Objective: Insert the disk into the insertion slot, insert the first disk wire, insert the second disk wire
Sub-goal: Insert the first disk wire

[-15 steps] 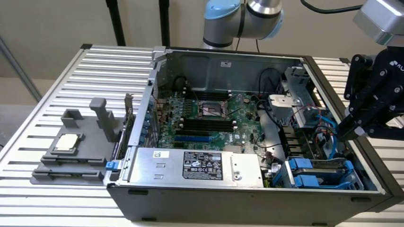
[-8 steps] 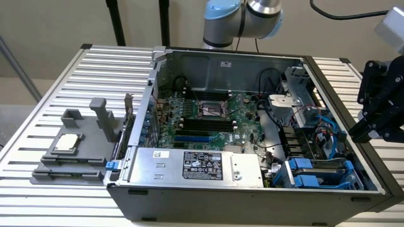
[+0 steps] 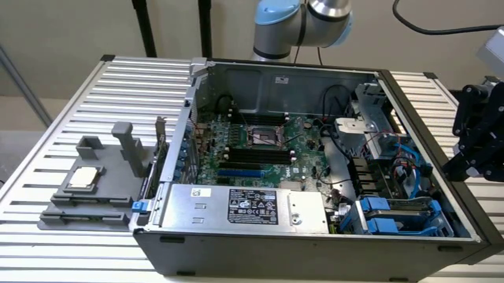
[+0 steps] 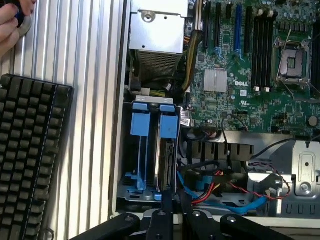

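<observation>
In the insertion slot (image 4: 119, 160) sit two blue carriers (image 4: 140, 120), one holding the disk (image 4: 166, 160); the pincer (image 4: 177, 210) is clenched.

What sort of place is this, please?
Probably a robotics lab bench for computer assembly: an open computer case on a ribbed metal table, a robot arm behind it, a keyboard nearby.

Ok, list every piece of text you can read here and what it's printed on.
"DELL": white letters on the motherboard.
Print on the black label of the power supply box: too small to read.
Legends on the keyboard keys: unreadable.
</observation>
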You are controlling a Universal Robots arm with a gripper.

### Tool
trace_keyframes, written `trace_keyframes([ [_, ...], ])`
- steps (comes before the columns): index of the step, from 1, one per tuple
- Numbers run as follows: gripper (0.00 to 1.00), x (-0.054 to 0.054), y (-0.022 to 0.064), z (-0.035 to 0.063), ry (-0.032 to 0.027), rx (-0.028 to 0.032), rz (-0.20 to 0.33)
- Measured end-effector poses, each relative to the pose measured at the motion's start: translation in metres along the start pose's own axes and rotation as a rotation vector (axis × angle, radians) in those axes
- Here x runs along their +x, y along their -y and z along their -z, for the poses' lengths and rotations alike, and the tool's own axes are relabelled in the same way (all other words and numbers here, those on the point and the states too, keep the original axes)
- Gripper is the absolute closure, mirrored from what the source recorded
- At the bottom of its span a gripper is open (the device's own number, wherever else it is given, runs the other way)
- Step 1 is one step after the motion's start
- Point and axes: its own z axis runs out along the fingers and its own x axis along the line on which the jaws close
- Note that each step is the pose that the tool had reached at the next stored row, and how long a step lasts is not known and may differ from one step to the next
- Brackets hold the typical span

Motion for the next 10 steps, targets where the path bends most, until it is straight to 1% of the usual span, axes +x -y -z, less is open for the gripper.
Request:
trace_keyframes([
  [10, 0.81, -0.019, 0.0013, -0.0196, -0.0005, -0.0014, 0.019],
])
